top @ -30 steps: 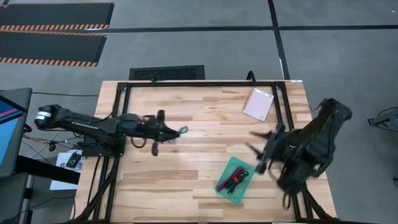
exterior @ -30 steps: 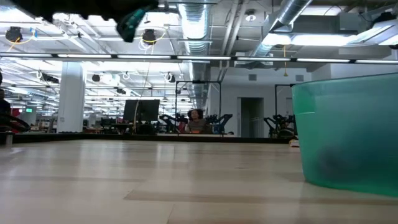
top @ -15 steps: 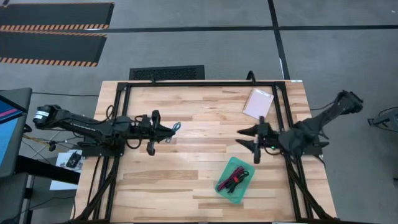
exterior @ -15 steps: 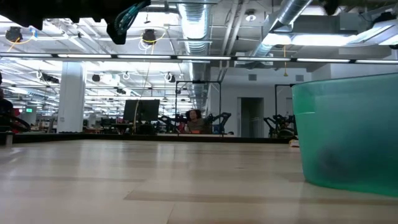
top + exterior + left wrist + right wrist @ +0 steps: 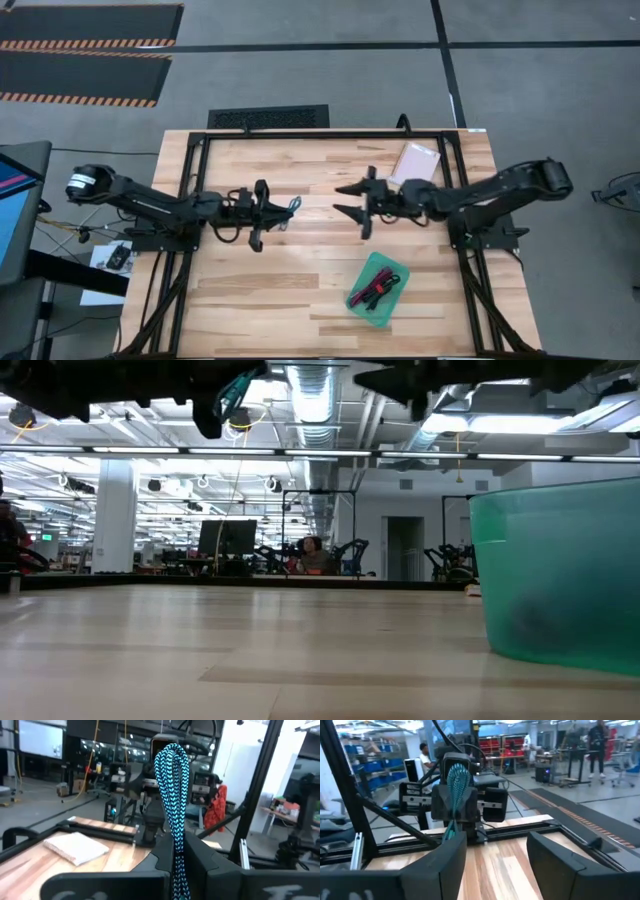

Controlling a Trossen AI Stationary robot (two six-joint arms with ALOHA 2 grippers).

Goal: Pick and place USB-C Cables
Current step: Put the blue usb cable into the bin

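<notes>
Because both arms are raised and pointed at each other over the middle of the pale wooden-plank table (image 5: 300,290), this looks like a handover in mid-air. In the high view, the left gripper (image 5: 283,210) is clamped on the teal-blue braided USB-C cable bundle (image 5: 292,206), whose loop pokes out toward the right gripper (image 5: 350,198), which stands apart from it with jaws spread. The translucent green rectangular plastic tray (image 5: 377,290) sits on the right arm's side, nearer the table's front edge than either gripper, with the maroon-pink coiled cable (image 5: 379,283) and the black coiled cable with a red band (image 5: 374,297) already in it; the pale pink flat packet (image 5: 416,166) lies beyond the right arm, toward the far edge.

From table height, the tray wall (image 5: 560,575) fills the right side and the teal cable (image 5: 236,388) hangs high above the tabletop.

Through the left wrist camera, the cable's loop (image 5: 172,795) stands up from between closed fingers.

Through the right wrist camera, the cable (image 5: 457,785) faces the open fingers (image 5: 447,855), near but not yet between them.
</notes>
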